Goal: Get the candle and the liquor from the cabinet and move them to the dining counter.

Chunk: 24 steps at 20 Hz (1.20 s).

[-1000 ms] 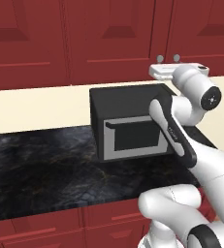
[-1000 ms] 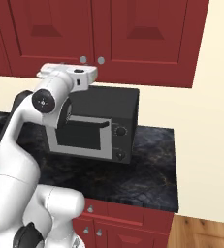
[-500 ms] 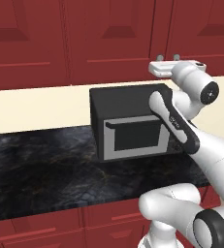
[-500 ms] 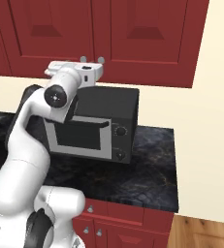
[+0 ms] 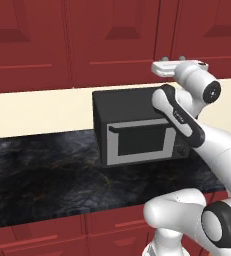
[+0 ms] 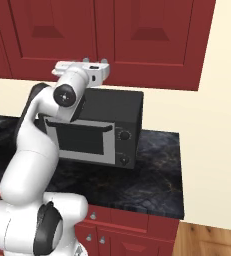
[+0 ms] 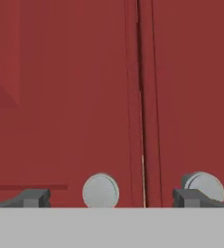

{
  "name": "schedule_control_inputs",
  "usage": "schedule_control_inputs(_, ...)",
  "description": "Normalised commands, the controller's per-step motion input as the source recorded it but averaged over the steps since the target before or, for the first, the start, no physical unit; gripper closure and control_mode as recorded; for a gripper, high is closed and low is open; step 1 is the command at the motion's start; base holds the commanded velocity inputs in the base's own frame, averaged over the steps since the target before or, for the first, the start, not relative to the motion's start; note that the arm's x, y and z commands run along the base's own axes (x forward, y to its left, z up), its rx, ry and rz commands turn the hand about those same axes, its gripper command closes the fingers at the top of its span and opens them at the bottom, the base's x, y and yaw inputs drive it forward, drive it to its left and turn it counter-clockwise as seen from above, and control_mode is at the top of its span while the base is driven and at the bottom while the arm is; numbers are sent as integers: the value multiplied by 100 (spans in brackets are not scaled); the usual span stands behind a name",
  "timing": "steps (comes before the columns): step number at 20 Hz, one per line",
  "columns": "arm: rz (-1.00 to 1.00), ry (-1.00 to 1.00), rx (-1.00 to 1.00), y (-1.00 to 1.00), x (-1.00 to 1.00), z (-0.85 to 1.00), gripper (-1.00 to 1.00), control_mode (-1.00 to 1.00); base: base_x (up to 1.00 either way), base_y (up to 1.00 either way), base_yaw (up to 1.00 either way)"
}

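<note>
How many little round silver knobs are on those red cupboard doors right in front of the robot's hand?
2. One knob sits at the bottom of the left door; the other knob is on the right door, partly behind a dark fingertip. More may lie outside the picture.

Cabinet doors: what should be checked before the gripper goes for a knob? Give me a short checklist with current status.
1. Cabinet doors shut, seam visible: ok.
2. Gripper open, nothing held: ok.
3. Left knob sits between the fingertips: ok.
4. Right knob is partly behind one fingertip: not ok if it is the target.
5. Hand clears the microwave top: ok.
6. Contact with either knob: cannot tell.
</note>
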Motion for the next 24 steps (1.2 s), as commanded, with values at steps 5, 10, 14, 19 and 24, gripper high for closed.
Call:
schedule_control_inputs(5,0,0,0,0,20,0,-100,-100,0,0,0)
schedule_control_inputs(10,0,0,0,0,24,0,-100,-100,0,0,0)
schedule_control_inputs(14,0,0,0,0,26,0,-100,-100,0,0,0)
schedule_control_inputs(19,0,0,0,0,26,0,-100,-100,0,0,0)
schedule_control_inputs(24,0,1,0,0,21,-6,-100,-100,0,0,0)
